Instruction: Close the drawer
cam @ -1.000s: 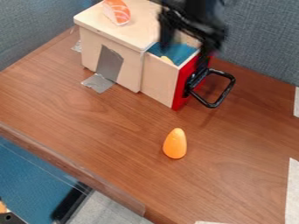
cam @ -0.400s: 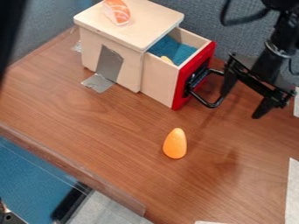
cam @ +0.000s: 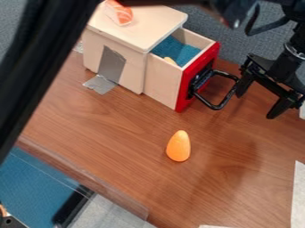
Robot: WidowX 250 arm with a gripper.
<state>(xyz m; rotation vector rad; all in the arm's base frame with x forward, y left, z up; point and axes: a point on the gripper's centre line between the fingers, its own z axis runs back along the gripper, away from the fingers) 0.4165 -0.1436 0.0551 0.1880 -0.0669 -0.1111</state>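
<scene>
Tool (cam: 258, 100) hangs with fingers spread wide, holding nothing, beside the black handle (cam: 205, 102) of the drawer (cam: 161, 81), which juts from its wooden cabinet (cam: 146, 23) on the desk (cam: 119, 133), presumably placed outside so it can push the red front (cam: 184, 87) inward.

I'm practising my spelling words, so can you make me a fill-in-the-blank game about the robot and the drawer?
The drawer is not closed, it is ____.
The drawer's front panel is coloured ____.
The toy salmon sushi lies on ____ of the wooden box.
The black gripper hangs near the drawer's black, bent ____.

Missing words: open; red; top; handle
</scene>
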